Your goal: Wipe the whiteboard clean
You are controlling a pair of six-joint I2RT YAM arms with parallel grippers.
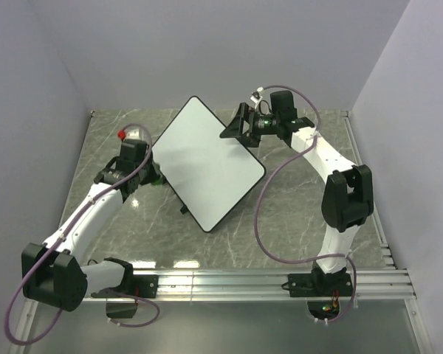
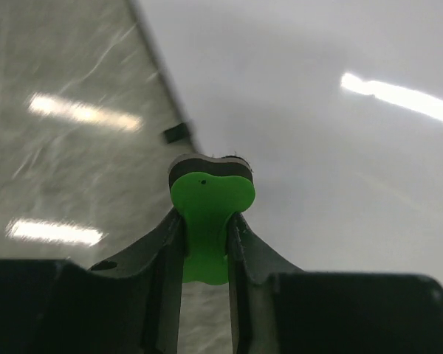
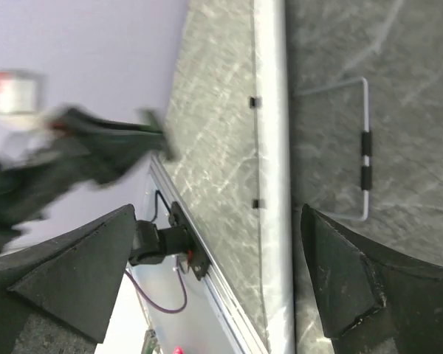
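Note:
The whiteboard (image 1: 207, 166) lies turned at an angle in the middle of the marble table, its face blank white. My left gripper (image 1: 150, 174) is at the board's left rim, shut on the green eraser (image 2: 207, 210). The eraser's dark felt end points at the whiteboard (image 2: 317, 133) close to its black rim. My right gripper (image 1: 236, 130) hovers at the board's far right edge, open. In the right wrist view its fingers (image 3: 96, 273) stand wide apart, and the whiteboard (image 3: 273, 147) shows edge-on as a pale strip between them, touching neither.
Pale walls close in the table on three sides. A metal rail (image 1: 266, 284) with both arm bases runs along the near edge. A small red part (image 1: 122, 134) shows beside the left arm at the back left. A wire stand (image 3: 365, 158) lies on the marble by the board.

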